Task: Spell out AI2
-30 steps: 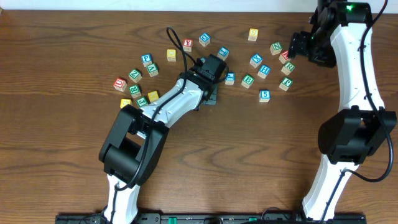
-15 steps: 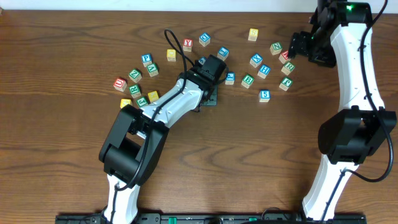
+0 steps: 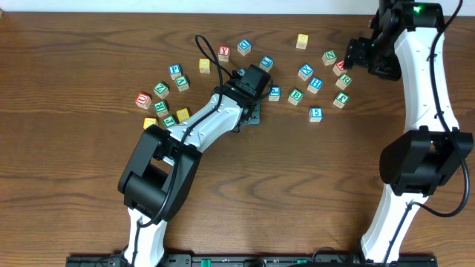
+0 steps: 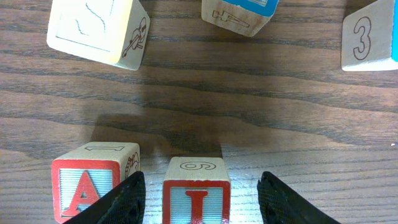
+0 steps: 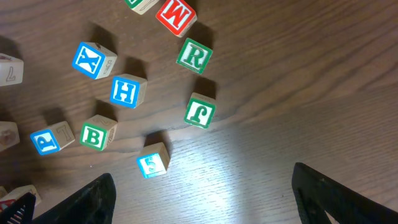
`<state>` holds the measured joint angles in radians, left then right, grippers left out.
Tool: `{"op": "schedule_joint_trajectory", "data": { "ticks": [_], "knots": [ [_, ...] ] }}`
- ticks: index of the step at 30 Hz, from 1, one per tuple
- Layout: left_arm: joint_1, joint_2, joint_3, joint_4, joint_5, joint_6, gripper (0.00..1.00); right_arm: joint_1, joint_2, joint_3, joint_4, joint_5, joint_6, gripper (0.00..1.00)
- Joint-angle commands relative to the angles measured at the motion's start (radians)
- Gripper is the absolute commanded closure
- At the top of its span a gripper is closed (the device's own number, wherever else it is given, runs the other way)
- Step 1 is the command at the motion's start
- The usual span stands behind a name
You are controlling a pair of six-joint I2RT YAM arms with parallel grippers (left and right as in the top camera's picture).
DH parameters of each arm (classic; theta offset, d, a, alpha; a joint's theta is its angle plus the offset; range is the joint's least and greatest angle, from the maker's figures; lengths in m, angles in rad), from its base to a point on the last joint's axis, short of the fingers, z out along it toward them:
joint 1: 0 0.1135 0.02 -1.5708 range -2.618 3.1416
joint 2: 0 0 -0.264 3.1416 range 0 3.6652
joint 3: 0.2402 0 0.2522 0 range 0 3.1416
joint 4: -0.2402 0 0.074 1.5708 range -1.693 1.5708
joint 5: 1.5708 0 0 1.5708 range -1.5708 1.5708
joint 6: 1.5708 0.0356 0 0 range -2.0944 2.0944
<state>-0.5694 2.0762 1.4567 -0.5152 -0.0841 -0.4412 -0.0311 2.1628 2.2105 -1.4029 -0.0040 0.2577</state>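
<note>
Progress assessment: two of the three characters were in position. In the left wrist view the A block (image 4: 87, 186) and the I block (image 4: 196, 198) stood upright side by side on the desk (image 4: 249, 106), A to the left of I, with a narrow gap between them. Nothing stood to the right of the I block, so I judged the 2 not yet placed. I could not identify a 2 with certainty among the loose blocks (image 3: 304, 72). My left jaws were spread and straddled the I block, with a gap visible on each side and one finger (image 4: 129, 199) between it and the A block. My right jaws were spread wide and empty above the loose blocks, near the 5 block (image 5: 153, 163).
</note>
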Motion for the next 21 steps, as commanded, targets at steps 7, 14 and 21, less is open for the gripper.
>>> {"op": "schedule_joint_trajectory", "data": {
  "ticks": [7, 14, 21],
  "knots": [
    [0.006, -0.201, 0.015, -0.073, -0.006, 0.029, 0.43, 0.006, 0.007, 0.001, -0.003, 0.001, -0.013, 0.15],
    [0.043, -0.48, 0.016, -0.273, -0.006, 0.048, 0.43, 0.008, 0.007, 0.001, -0.003, -0.008, -0.013, 0.14],
    [0.163, -0.67, 0.016, -0.407, -0.006, 0.048, 0.44, 0.039, 0.007, 0.001, 0.0, -0.011, -0.013, 0.14]
  ]
}}
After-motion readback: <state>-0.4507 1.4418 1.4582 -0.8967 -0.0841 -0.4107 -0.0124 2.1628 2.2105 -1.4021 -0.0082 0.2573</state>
